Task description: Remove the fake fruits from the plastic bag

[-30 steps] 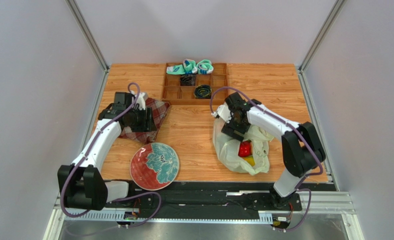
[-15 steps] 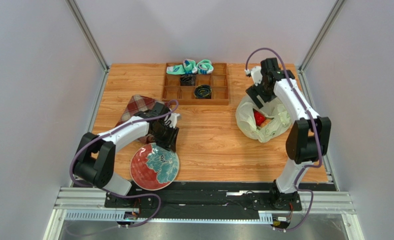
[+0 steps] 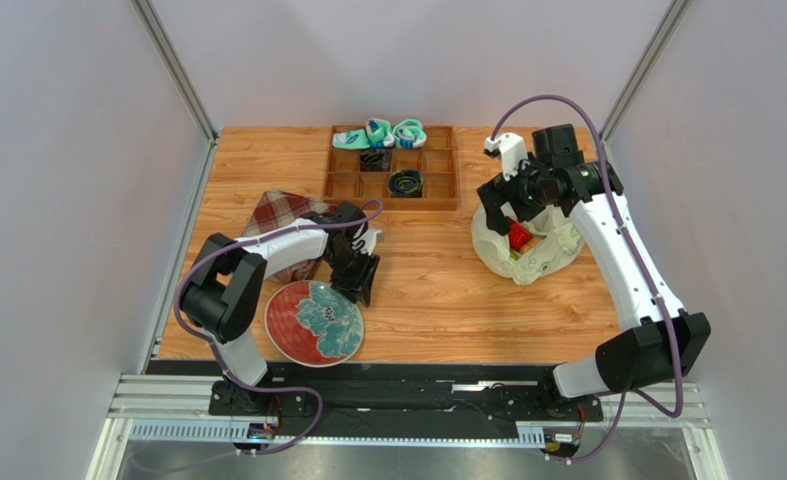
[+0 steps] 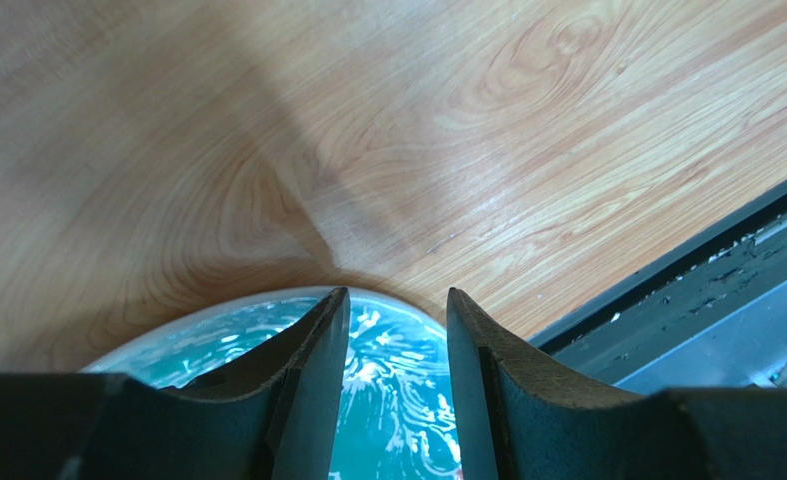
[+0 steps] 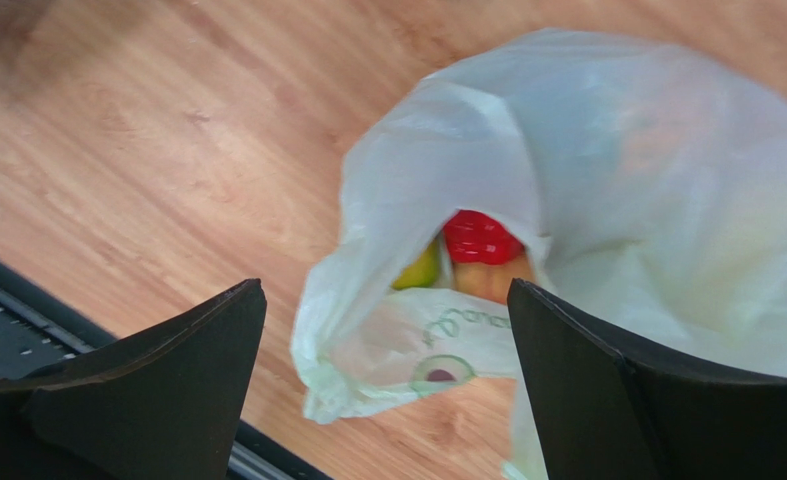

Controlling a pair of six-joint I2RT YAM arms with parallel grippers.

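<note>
Right gripper (image 5: 385,300) gaped over the bag (image 5: 617,150) near the right edge, fruits (image 5: 479,238) inside; left gripper (image 4: 397,300), slightly parted and empty, pressed on the rim of the near-edge plate (image 4: 217,322).

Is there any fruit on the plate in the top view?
No, the plate shows only its painted pattern, and the red fruit lies inside the bag.

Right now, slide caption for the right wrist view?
Open right gripper over the plastic bag, whose mouth shows a red fruit, a yellow-green fruit and a peach-coloured fruit inside.
</note>
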